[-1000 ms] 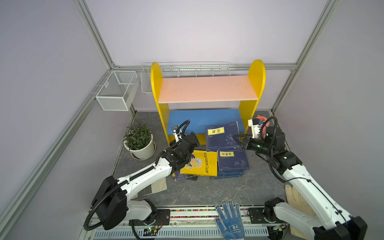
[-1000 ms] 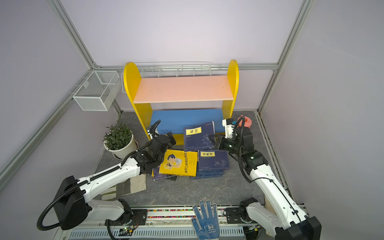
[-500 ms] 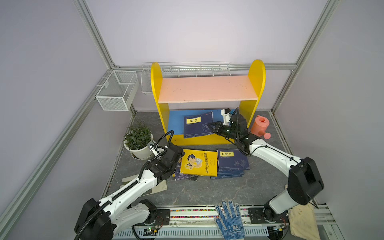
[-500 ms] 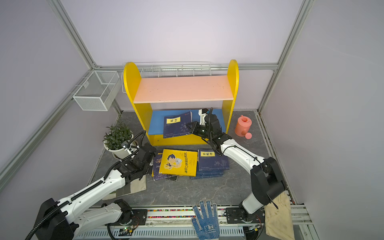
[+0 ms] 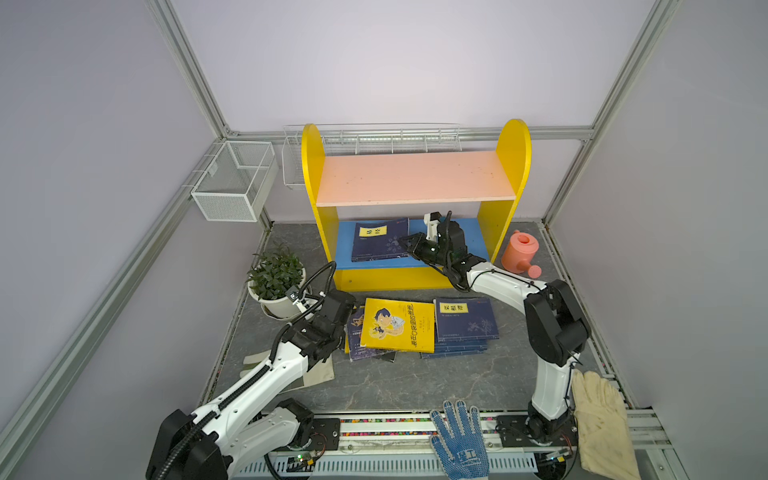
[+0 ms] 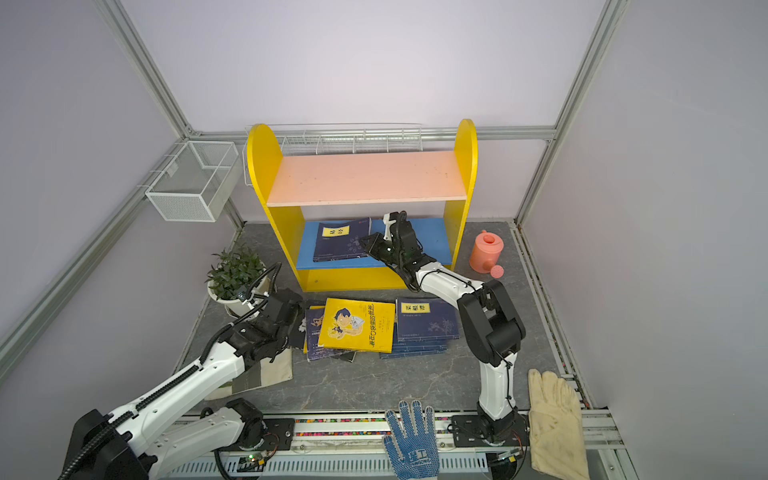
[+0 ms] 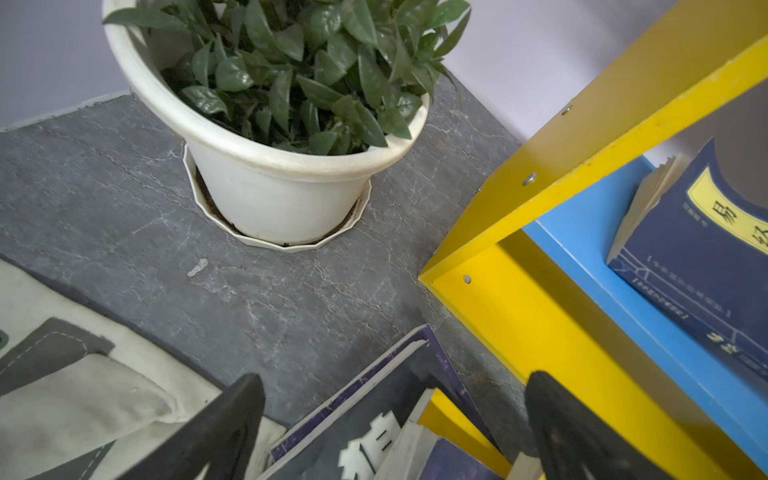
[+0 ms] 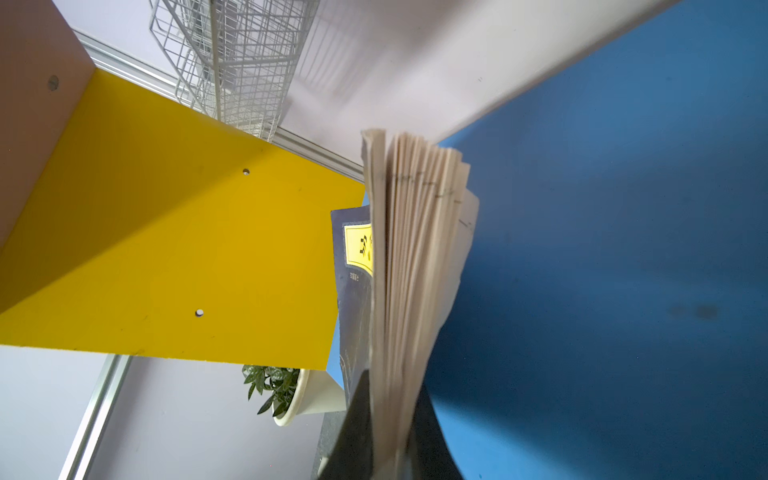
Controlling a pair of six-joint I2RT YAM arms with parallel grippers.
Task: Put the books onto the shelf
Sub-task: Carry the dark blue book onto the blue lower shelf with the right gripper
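Blue board (image 5: 344,249) | navy book (image 5: 376,243) now on it | right claw (image 5: 409,245) gripping it | left claw (image 7: 395,378) wide

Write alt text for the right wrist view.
The right gripper is clamped on the page edge of a navy book with a yellow title label, seen end-on with its pages fanned, next to the shelf's blue lower board. Beyond it are the yellow side panel, a white wire basket and a potted plant.
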